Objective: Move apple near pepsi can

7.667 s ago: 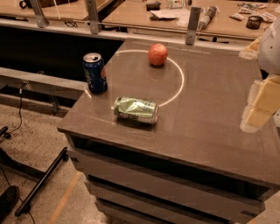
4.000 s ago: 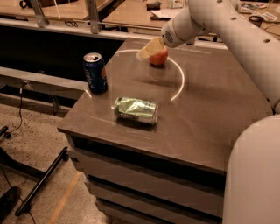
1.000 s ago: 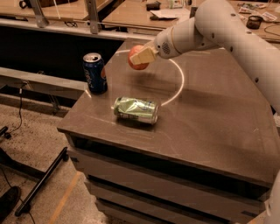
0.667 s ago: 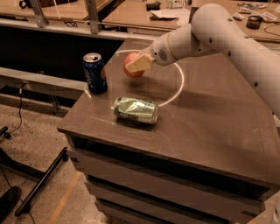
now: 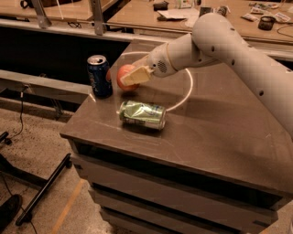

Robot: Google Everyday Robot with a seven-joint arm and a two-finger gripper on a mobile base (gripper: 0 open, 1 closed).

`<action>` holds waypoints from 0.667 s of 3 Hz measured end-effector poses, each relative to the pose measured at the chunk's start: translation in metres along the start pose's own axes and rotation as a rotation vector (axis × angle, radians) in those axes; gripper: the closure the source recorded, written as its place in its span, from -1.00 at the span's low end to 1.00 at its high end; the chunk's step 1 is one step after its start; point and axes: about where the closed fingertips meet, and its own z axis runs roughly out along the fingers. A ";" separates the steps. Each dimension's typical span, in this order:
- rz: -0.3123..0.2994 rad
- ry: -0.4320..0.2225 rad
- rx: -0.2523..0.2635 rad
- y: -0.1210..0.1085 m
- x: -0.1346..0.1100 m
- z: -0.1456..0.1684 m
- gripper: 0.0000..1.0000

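The red-orange apple (image 5: 123, 76) is held in my gripper (image 5: 132, 77), just above the dark table top (image 5: 219, 123). The gripper's cream fingers (image 5: 136, 75) are shut on the apple's right side. The dark blue pepsi can (image 5: 100, 76) stands upright at the table's left edge, just left of the apple with a small gap between them. My white arm (image 5: 229, 50) reaches in from the right.
A dented green can (image 5: 142, 114) lies on its side in front of the apple, near the table's front left. A thin white ring (image 5: 183, 93) is marked on the table top. A cluttered bench (image 5: 192, 11) runs behind. Cables and a stand leg (image 5: 41, 192) lie on the floor at left.
My gripper has carried the apple left and down from the ring's far edge towards the pepsi can. The cans have not moved.
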 end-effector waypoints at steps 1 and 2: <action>-0.039 0.007 -0.035 0.016 -0.002 0.010 0.20; -0.044 0.009 -0.043 0.019 -0.002 0.013 -0.40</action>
